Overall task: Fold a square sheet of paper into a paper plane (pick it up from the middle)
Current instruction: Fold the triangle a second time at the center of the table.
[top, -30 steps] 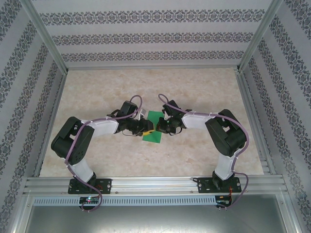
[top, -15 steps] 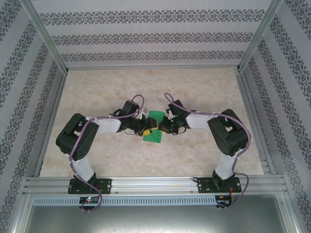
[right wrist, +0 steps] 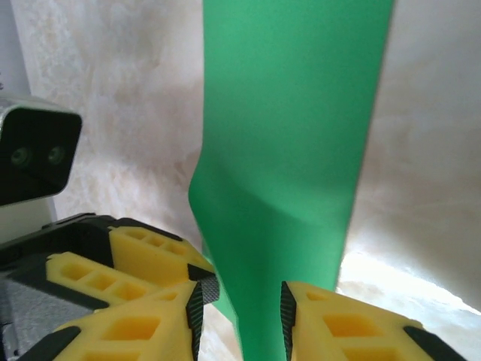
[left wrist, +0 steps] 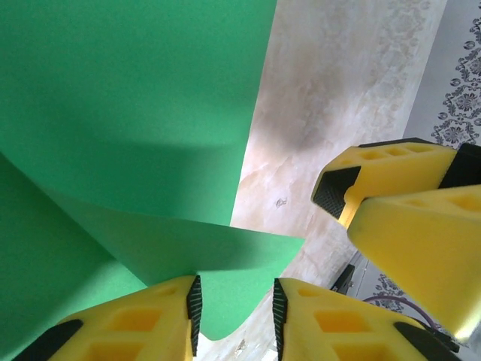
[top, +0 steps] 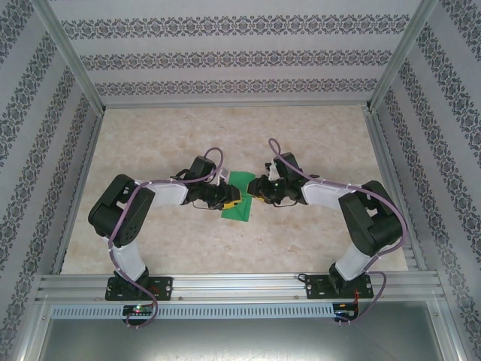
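With the square sheet of paper bowed up mid-desk between both arms, the left fingers slightly apart around its corner and the right fingers astride it with their grip impossible to judge, an uneven pull could have creased or dropped it onto the marbled desk inside the patterned walls.

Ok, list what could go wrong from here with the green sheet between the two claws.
1. Only a corner of the green sheet lies between the left claw's open jaws; closing there might pinch just the tip and let it slip.
2. The sheet bows rather than lying flat, so the right claw, jaws also apart around it, might press a stray crease.
3. The claws sit close together, so they might collide.
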